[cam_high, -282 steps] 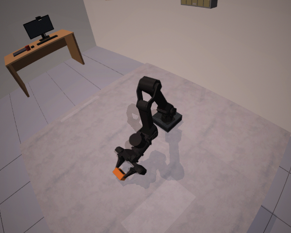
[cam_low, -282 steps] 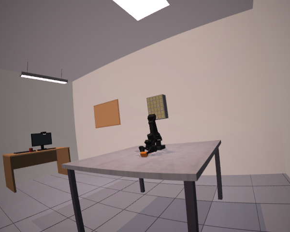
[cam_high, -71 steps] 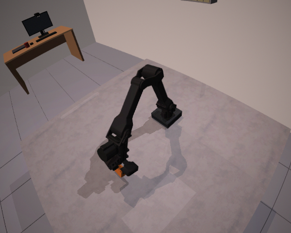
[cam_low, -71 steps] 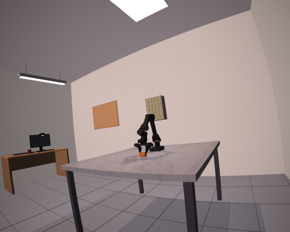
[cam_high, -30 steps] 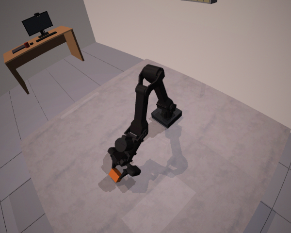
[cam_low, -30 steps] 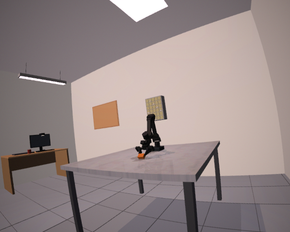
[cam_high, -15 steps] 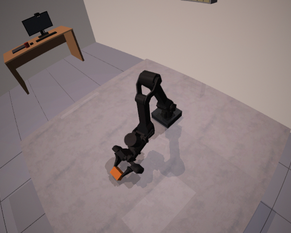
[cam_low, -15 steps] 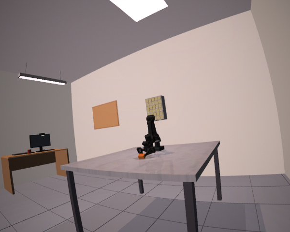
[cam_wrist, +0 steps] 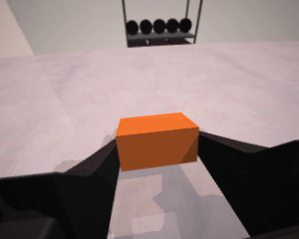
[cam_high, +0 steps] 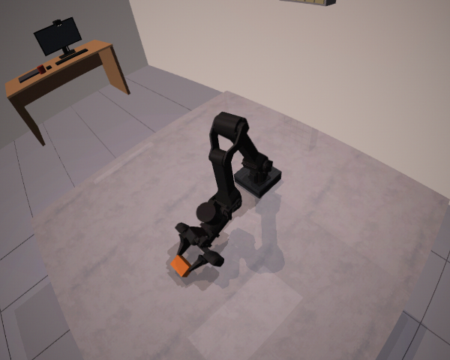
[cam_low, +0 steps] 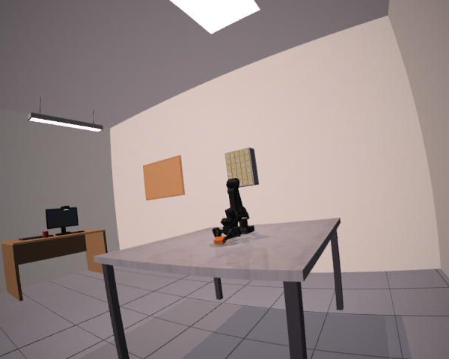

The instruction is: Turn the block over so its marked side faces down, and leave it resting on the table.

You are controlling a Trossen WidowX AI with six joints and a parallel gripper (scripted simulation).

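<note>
While the tool (cam_high: 189, 259) is pinching the orange block (cam_high: 180, 265) between its fingers down low at the counter (cam_high: 334, 240), I'd say the trick is to finish the wrist roll slowly. No mark shows on the faces visible from the wrist, so I can't tell which way it points. Only let go once a flat face sits flush, or it'll tip.

I see a bright orange block (cam_wrist: 156, 140), a black arm (cam_high: 225, 170) with a black gripper (cam_high: 190, 259), and a gray, cloudy-looking table (cam_low: 255, 266).
</note>
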